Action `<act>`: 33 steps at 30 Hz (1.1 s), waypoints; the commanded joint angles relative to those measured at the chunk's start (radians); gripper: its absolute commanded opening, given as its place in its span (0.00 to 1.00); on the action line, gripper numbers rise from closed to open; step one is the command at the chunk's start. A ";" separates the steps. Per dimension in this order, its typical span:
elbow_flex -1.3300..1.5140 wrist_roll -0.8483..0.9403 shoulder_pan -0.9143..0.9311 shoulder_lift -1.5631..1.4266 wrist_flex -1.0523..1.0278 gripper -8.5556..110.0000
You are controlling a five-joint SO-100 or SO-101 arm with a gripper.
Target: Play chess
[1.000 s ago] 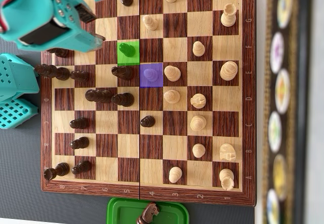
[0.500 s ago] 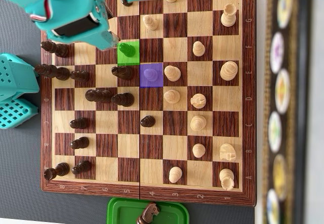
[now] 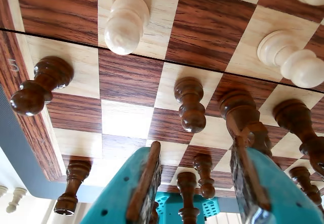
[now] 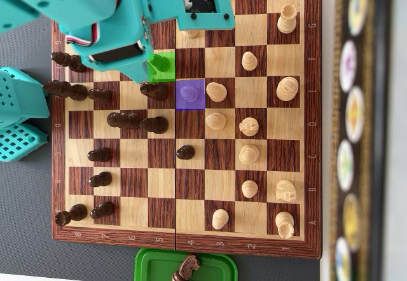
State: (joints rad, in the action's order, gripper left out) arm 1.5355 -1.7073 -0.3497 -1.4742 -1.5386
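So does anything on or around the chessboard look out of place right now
One dark knight sits off the chessboard in a green tray at the bottom edge of the overhead view. Two squares are tinted, one green and one purple. Nothing looks toppled or damaged.

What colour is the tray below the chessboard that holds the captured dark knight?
Green. The tray shows best in the overhead view, at the bottom edge, with the dark knight lying in it.

Teal arm (image 4: 121, 20), chessboard (image 4: 191, 185) checkered dark brown and pale wood, one square green (image 4: 166, 71), one purple (image 4: 189, 94), tray (image 4: 149, 265) green.
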 commanded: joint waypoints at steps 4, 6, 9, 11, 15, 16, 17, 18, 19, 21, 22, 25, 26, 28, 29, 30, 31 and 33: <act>-0.041 0.002 0.012 0.025 0.000 0.24; -0.043 0.002 0.012 0.028 0.012 0.24; -0.041 0.003 0.012 0.029 0.054 0.24; -0.041 0.003 0.014 0.029 0.063 0.24; -0.041 0.003 0.025 0.029 0.061 0.20; -0.041 0.003 0.028 0.029 0.060 0.19; -0.041 0.003 0.031 0.029 0.058 0.19; -0.040 0.005 0.034 0.031 0.058 0.19; -0.038 0.005 0.034 0.031 0.058 0.19; -0.034 0.005 0.035 0.031 0.061 0.19; -0.032 0.005 0.035 0.031 0.061 0.19; -0.029 0.005 0.035 0.034 0.061 0.19; -0.029 0.005 0.035 0.040 0.061 0.19; -0.029 0.005 0.035 0.063 0.061 0.19; -0.031 0.005 0.037 0.075 0.061 0.19; -0.034 0.005 0.037 0.084 0.061 0.19; -0.035 0.005 0.037 0.089 0.061 0.19; -0.038 0.006 0.048 0.092 0.061 0.19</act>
State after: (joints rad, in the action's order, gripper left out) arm 1.5355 -1.7073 -0.3191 -1.3760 -1.4834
